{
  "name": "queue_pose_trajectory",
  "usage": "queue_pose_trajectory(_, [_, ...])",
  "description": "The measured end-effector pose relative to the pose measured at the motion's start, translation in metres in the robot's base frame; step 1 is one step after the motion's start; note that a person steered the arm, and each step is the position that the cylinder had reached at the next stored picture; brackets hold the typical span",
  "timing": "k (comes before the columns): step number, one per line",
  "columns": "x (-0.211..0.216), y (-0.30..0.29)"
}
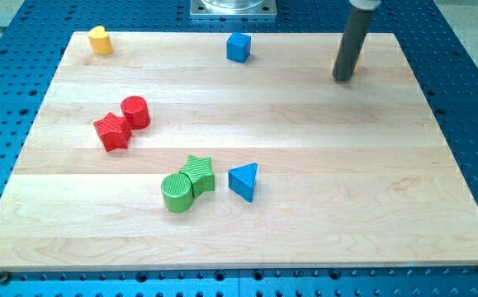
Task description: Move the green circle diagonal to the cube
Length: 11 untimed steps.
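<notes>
The green circle (176, 192) lies on the wooden board (321, 165) at lower centre-left, touching a green star (198, 174) just up and to its right. The blue cube (238, 47) stands near the board's top edge, a little left of centre. My tip (343, 78) rests on the board at upper right, well to the right of the cube and far from the green circle. A small yellow-orange object (356, 64) is mostly hidden behind the rod.
A blue triangle (244, 181) lies right of the green star. A red star (111, 132) and a red cylinder (135, 111) touch at mid-left. A yellow block (100, 40) sits at the top left corner. Blue perforated table surrounds the board.
</notes>
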State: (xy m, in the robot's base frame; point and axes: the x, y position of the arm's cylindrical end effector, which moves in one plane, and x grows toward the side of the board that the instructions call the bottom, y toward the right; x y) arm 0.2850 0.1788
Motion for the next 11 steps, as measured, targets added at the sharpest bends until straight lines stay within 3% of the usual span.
queue_pose_trajectory(3, [-0.035, 0.025])
queue_pose_trajectory(4, [0.023, -0.004])
queue_pose_trajectory(5, [0.099, -0.108])
queue_pose_trajectory(6, [0.132, -0.15])
queue_pose_trajectory(8, [0.132, -0.236])
queue_pose_trajectory(9, [0.125, -0.193])
queue_pose_trajectory(11, [0.113, -0.211])
